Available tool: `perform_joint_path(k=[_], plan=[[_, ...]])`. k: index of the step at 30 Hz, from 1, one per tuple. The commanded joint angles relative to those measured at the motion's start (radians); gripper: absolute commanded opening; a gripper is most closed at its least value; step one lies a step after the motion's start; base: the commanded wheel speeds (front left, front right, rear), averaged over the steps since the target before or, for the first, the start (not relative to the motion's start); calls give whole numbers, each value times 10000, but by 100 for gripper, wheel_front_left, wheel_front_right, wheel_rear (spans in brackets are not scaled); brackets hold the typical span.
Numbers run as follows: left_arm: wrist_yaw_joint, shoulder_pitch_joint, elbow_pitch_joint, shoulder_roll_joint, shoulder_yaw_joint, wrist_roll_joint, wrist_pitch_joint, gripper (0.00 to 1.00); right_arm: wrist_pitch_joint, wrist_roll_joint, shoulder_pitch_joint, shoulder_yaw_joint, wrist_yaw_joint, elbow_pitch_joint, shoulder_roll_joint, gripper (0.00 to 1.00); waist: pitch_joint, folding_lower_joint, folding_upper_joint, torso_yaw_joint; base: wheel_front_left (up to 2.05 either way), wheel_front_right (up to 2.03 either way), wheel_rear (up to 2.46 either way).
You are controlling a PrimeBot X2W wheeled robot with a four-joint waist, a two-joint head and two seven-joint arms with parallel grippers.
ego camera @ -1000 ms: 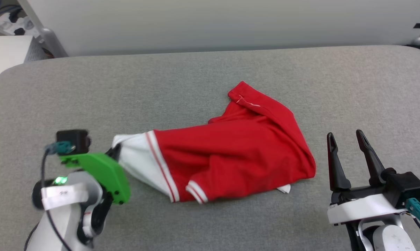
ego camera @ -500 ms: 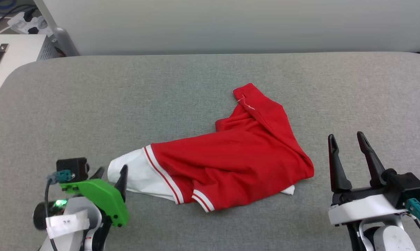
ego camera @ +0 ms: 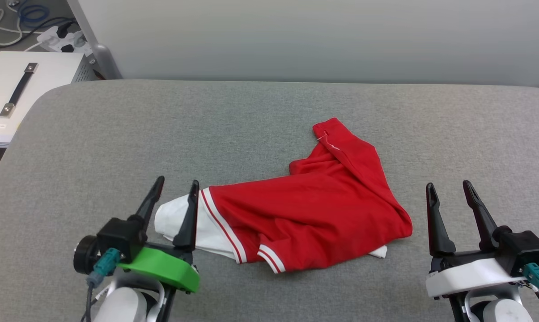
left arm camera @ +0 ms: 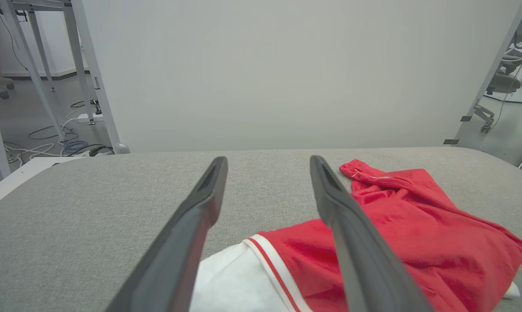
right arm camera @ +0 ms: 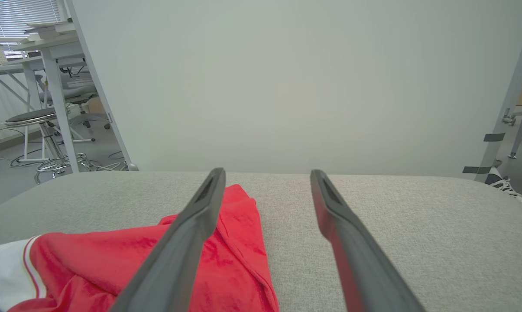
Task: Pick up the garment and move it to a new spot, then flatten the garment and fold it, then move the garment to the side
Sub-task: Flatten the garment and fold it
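The garment (ego camera: 314,214) is a red shirt with white sleeves and red-white striped trim, lying crumpled on the grey table (ego camera: 233,129). Its print is hidden in the folds. My left gripper (ego camera: 177,184) stands open at the lower left, above the white sleeve (ego camera: 173,219), holding nothing. In the left wrist view the garment (left arm camera: 399,234) lies to the right of and below the open left gripper (left arm camera: 267,161). My right gripper (ego camera: 448,185) is open just right of the garment's edge, apart from it. The right wrist view shows the garment (right arm camera: 148,260) at its lower left, beside the open right gripper (right arm camera: 267,173).
A white box with a dark handle (ego camera: 19,89) stands off the table's left far corner, with cables and a power strip (ego camera: 57,36) behind it. A pale wall (ego camera: 314,40) runs along the table's far edge. Bare table surface lies left, right and behind the garment.
My left gripper has opened and let go of the white sleeve, then turned fingers-forward over it. The camera has tilted, shifting the whole picture. The right arm has held still.
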Motion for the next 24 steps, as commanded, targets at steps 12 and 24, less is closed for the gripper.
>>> perform_joint_path(k=[12,24], plan=[[-494,513,-903,-903,731,1186,-72,100,1558,-162,96,315,-9,187,-57,100,155,0,0,194,0,0,0],[-696,205,-797,-1249,876,1424,-73,100,9883,1084,-56,421,-9,-940,-716,100,615,0,0,659,0,0,0]])
